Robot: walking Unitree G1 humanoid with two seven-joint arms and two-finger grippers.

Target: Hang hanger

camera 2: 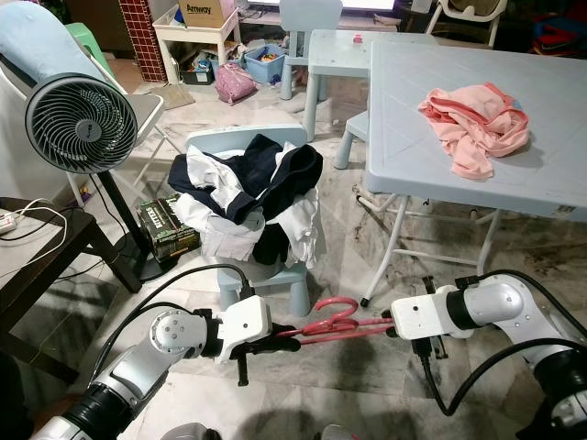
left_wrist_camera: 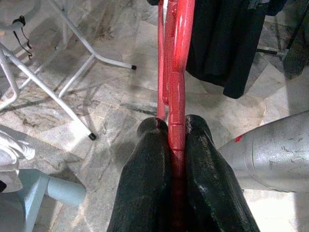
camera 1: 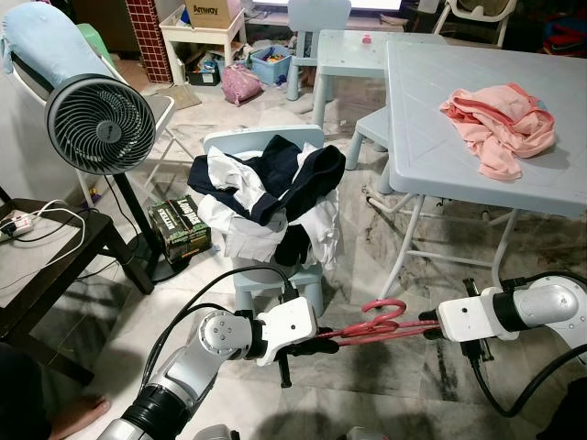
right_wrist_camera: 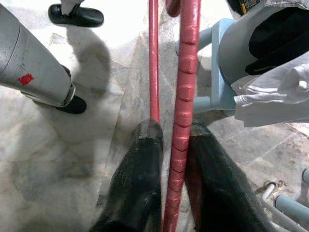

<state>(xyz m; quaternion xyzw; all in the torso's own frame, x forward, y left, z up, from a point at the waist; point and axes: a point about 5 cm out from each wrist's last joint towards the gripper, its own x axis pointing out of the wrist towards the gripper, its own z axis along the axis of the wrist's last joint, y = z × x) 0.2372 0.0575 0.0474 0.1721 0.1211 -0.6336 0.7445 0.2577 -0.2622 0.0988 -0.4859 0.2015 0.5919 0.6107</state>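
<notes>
While both clamp it | left gripper (camera 1: 323, 346), right gripper (camera 1: 429, 327) | ridged pink plastic hanger (camera 1: 376, 324), curved hook

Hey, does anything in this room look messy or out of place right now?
Yes. A heap of dark and white clothes is dumped over the small blue chair rather than hung, and a pink garment lies crumpled on the table. Both grippers clamp one red hanger, with no garment on it.

- The hanger (camera 1: 371, 325) is red-pink plastic, with a curved hook and thin bars.
- It lies almost level in the air above the marble floor, hook pointing up.
- One end is clamped in the left tool (camera 1: 321, 344), the other end in the right tool (camera 1: 431, 327).
</notes>
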